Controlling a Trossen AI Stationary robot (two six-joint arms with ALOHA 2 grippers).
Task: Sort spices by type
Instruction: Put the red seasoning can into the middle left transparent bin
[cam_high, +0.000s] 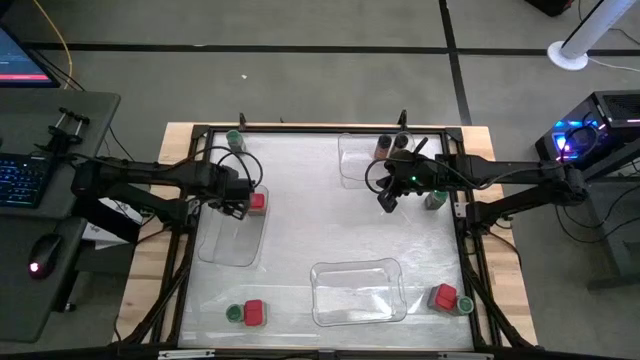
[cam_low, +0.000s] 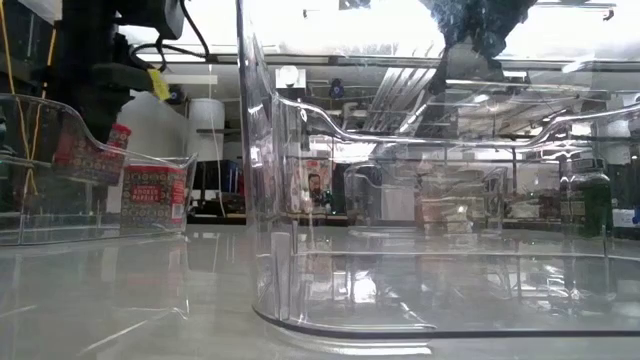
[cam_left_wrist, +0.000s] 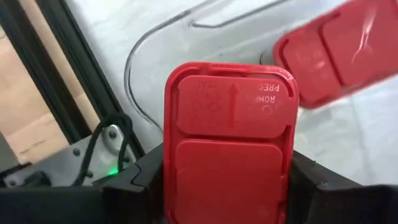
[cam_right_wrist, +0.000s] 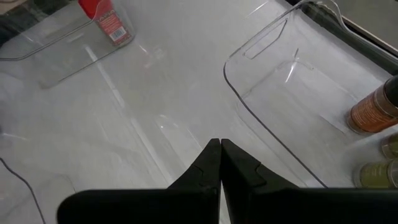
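Note:
My left gripper is over the clear left tray, shut on a red square-topped spice box. A second red box stands on the tray floor beside it. My right gripper is shut and empty, above the bare table beside the far clear tray. Two brownish dark-lidded jars stand at that tray's far right corner. A green-lidded jar stands just right of my right gripper. My left gripper pinches the red box between its two fingers, one on each long side just below the flip lid. The fingers come from above, pointing down. In the low view the box hangs slightly tilted, clear of the tray floor.
A third clear tray lies at the near middle. A red box and a green jar stand near left, another red box and green jar near right, and one green jar far left. A dark frame borders the table.

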